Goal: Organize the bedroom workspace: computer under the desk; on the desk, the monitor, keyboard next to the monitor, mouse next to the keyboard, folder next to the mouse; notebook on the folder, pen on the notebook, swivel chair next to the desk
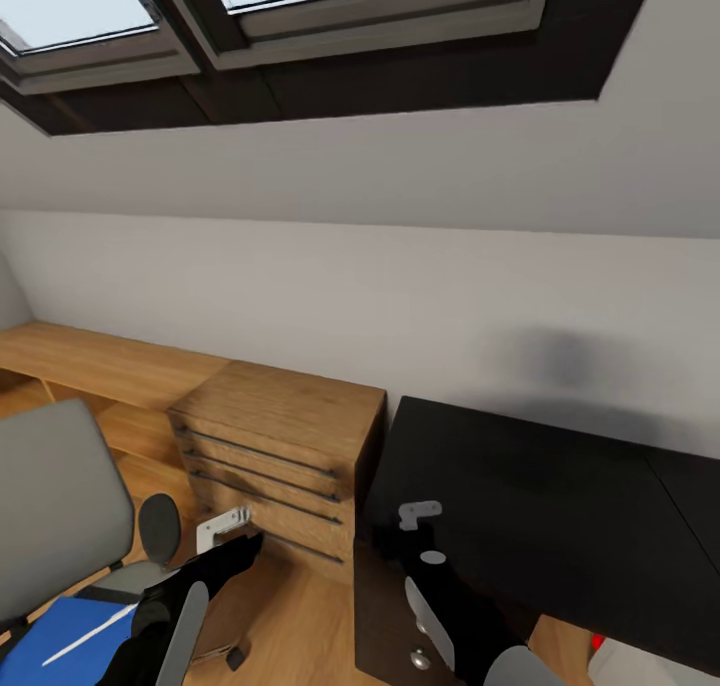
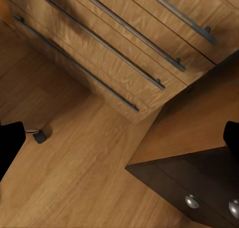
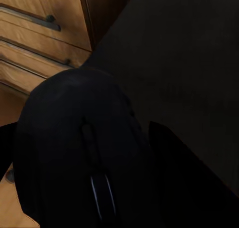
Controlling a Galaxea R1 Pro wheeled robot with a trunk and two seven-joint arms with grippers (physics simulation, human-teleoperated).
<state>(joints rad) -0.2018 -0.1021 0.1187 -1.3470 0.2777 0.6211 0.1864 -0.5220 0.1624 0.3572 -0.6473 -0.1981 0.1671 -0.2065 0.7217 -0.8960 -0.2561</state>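
Mouse (image 3: pixel 84 153): one, right fingers (image 3: pixel 174 178) clamped on it | left fingers: cannot tell | desk (image 1: pixel 560 506): one

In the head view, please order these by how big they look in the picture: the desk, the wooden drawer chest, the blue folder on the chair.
1. Desk, largest, though cut by the picture edge.
2. Wooden drawer chest.
3. Blue folder, smallest; partly cut off and covered by the left arm, so its full size is unsure.
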